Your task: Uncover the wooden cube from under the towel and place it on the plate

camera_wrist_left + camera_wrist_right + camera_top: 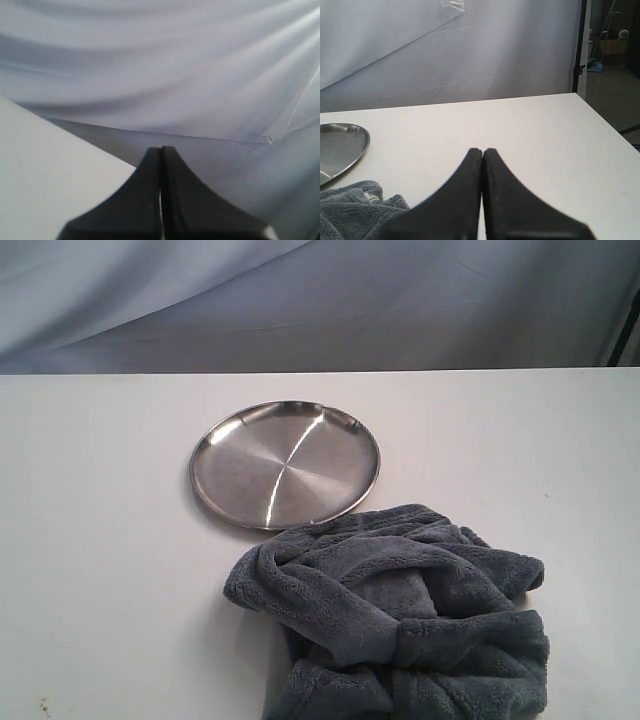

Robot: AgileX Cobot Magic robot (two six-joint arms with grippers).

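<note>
On the white table (100, 540) before pale drapes (300, 300), towel (400, 620) touches plate (285, 465); my left pincer (161, 150) and right pincer (483, 150) clenched, empty.

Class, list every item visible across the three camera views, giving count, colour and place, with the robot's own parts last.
plate: one, shiny silver, on the table, empty.
towel: one, blue-grey, bunched in a heap in front of the plate, right of centre.
wooden cube: none visible.
table: one, white, under plate and towel.
backdrop cloth: one, pale grey-blue, behind the table.
left gripper: one, black, shut, holding nothing.
right gripper: one, black, shut, over the table by the towel.
</note>
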